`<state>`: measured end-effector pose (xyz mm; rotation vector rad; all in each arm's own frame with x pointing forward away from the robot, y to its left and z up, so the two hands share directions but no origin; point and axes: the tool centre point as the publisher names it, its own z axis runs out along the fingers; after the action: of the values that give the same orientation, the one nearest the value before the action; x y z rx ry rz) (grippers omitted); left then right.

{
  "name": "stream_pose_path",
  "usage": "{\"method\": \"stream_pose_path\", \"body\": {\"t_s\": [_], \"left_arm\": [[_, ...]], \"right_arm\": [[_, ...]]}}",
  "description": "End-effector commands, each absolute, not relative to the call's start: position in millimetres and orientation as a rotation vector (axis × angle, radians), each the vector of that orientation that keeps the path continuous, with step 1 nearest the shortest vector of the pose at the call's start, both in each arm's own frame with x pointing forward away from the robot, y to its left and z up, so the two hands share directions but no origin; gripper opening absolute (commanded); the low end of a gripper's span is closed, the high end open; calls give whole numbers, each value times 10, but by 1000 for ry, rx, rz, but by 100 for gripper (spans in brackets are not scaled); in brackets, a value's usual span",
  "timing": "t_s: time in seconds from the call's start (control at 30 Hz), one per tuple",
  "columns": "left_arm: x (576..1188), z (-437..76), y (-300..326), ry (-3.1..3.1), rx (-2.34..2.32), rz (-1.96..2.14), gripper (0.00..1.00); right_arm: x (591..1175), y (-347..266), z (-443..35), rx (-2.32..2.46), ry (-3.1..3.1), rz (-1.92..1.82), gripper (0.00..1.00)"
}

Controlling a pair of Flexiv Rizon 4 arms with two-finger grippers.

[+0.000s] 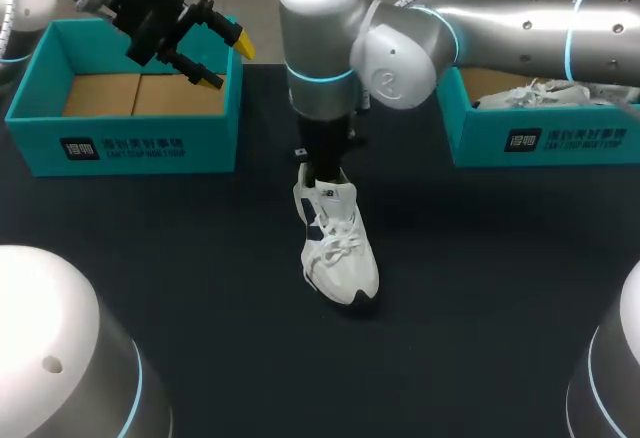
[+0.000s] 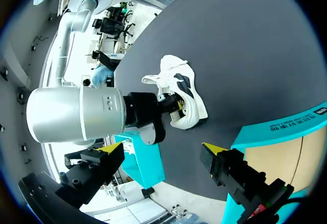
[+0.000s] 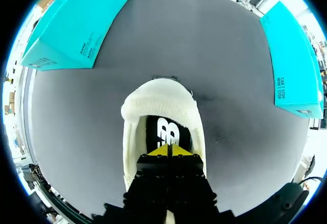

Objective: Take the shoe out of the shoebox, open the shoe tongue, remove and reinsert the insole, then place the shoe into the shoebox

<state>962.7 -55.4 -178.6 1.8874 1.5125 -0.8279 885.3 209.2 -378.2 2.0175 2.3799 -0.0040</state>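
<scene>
– So, where is the shoe [image 1: 340,248] sitting?
– I'm seeing it standing on its sole on the black table [image 1: 200,298], between the left shoebox [image 1: 120,148] and the right shoebox [image 1: 540,143], apart from both. Its toe is pointing toward the robot's side.
– And what is the right gripper [image 3: 168,150] doing?
– My right arm is reaching past the middle and pointing straight down into the shoe's collar. The yellow tips are pressing together just above the dark insole [image 3: 166,129]. I'm not able to tell whether they are pinching any of it.
– How is the left gripper [image 1: 228,63] looking?
– It is hanging above the left shoebox's near corner with its fingers spread wide, gripping nothing.
– Anything lying in the boxes?
– I'm making out a second shoe [image 1: 535,93] in the right shoebox; the left one is showing only its cardboard floor.
</scene>
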Motion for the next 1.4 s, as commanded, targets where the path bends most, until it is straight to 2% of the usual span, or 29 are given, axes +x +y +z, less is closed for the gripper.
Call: {"method": "stream_pose_path", "body": {"t_s": [0.03,0.37,0.9,1.4], "left_arm": [[9624,-1788,-554,1513,1889,-825,100],[9624,-1788,-554,1513,1889,-825,100],[9624,-1788,-554,1513,1889,-825,100],[9624,-1788,-554,1513,1889,-825,100]], "right_arm": [[8990,2072,-3912,2070,2420,-16,0],[9033,2123,-4206,2127,2419,-37,0],[8731,2066,-3625,2109,2418,-168,0],[8616,2051,-3722,2101,2432,-275,0]]}}
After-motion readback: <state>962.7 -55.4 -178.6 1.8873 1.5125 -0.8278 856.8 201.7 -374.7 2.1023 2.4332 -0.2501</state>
